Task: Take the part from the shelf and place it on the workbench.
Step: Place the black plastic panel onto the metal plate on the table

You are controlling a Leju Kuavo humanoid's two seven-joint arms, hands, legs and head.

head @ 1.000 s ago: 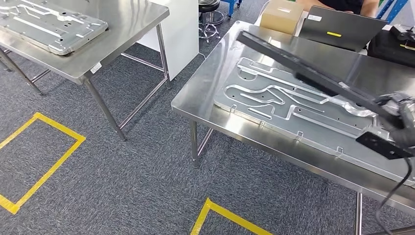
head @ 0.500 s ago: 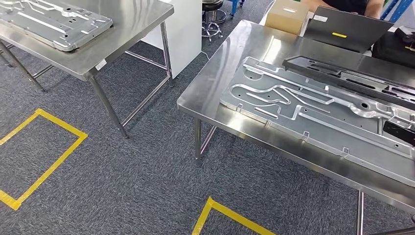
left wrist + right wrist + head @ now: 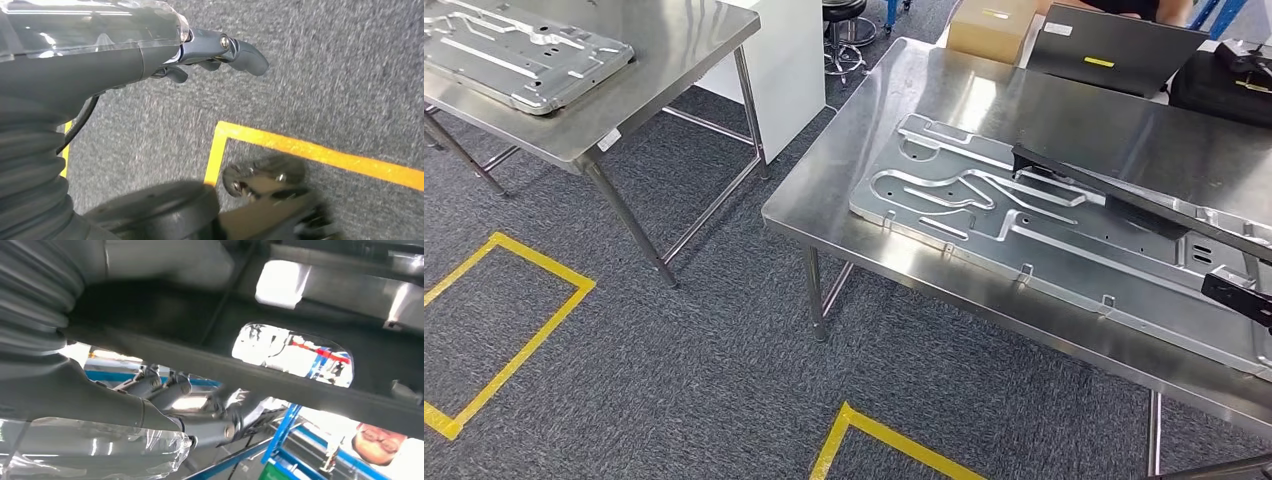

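A long black part (image 3: 1124, 205) hangs tilted just over the steel workbench (image 3: 924, 90), crossing a silver stamped panel (image 3: 984, 215) that lies flat there. Its near end (image 3: 1236, 296) runs off the right edge of the head view. In the right wrist view my right hand (image 3: 170, 405) grips the black part (image 3: 280, 385) from beneath, its fingers (image 3: 155, 385) pressed against the bar. My left hand (image 3: 200, 55) hangs over the grey carpet and holds nothing, with its fingers loosely apart.
A second steel bench (image 3: 664, 60) at the far left carries another silver panel (image 3: 524, 55). A cardboard box (image 3: 989, 25), a laptop (image 3: 1114, 50) and a black bag (image 3: 1224, 85) sit at the workbench's far side. Yellow tape (image 3: 514, 330) marks the carpet.
The black part has swung from a raised slant across the bench down to a low tilt over the silver panel. The head view has shifted a little.
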